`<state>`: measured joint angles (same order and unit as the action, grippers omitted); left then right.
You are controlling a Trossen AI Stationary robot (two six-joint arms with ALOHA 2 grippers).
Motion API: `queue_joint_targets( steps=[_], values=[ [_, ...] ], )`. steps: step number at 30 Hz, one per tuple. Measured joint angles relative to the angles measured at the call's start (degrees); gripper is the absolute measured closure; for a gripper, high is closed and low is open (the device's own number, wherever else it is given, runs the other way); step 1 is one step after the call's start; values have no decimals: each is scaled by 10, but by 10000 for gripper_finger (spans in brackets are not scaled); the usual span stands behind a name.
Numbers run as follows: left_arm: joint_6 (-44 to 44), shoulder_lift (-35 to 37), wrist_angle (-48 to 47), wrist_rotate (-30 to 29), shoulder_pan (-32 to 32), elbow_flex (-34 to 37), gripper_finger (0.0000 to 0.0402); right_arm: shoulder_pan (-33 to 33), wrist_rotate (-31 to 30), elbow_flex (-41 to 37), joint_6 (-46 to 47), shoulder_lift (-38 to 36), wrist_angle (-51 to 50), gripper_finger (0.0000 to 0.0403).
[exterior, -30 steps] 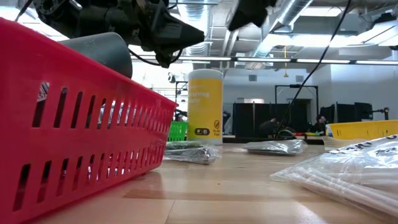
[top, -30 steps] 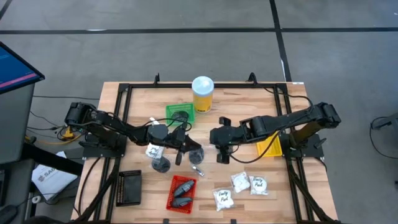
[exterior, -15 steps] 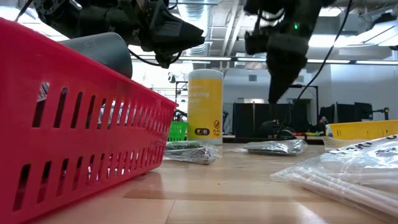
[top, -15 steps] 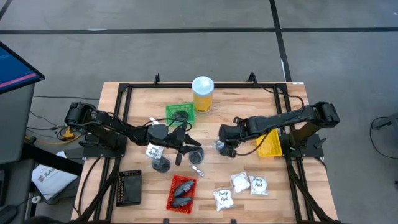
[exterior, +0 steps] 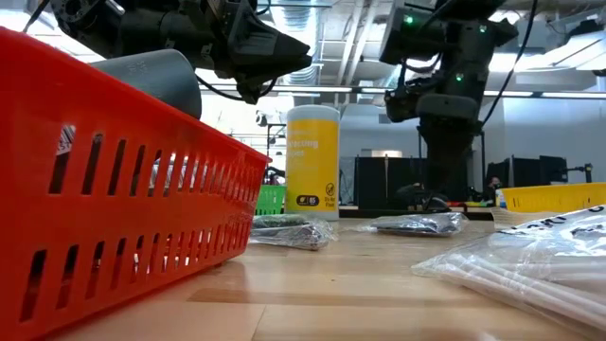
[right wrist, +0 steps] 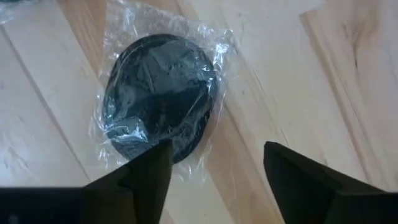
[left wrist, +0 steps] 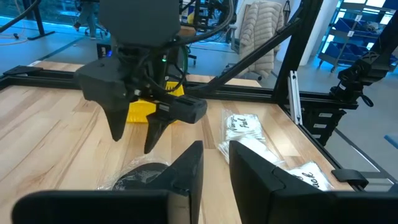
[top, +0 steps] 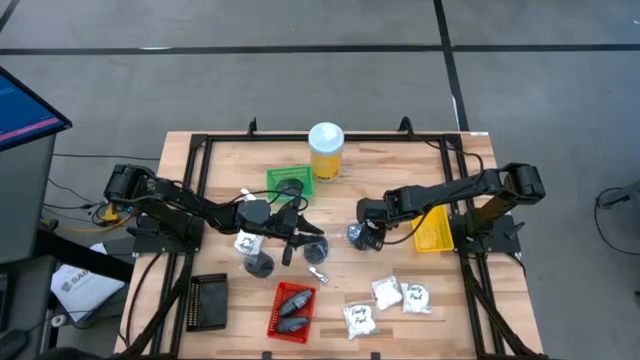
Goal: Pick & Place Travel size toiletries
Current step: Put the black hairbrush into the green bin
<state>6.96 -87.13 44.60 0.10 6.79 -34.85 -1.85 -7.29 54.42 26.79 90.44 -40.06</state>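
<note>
A dark round puck in clear crinkly wrap lies flat on the wooden table, right of centre. My right gripper points down just above it, open wide, one fingertip over the puck's edge. The right wrist view shows its two fingers spread above the puck. I cannot tell whether they touch the wrap. My left gripper hangs level above the table's middle, open a little, with nothing between its fingers. It points toward the right gripper.
A yellow jar with a white lid and a green tray stand at the far side. A yellow tray is on the right, with a red tray and a black tray near the front. White sachets and two more pucks lie loose.
My right gripper has come down from high above the table onto the wrapped puck, tipping from slanted to nearly straight down and shifting a little toward the table's right edge. Its fingers have opened wide. The puck has stayed in place.
</note>
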Motion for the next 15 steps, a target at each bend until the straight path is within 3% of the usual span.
queue_joint_targets(
  steps=[15],
  values=[
    [0, 0, 0, 0, 0, 0, 332, 0, 28, -60, 14, 0, 62, 148]
  ],
)
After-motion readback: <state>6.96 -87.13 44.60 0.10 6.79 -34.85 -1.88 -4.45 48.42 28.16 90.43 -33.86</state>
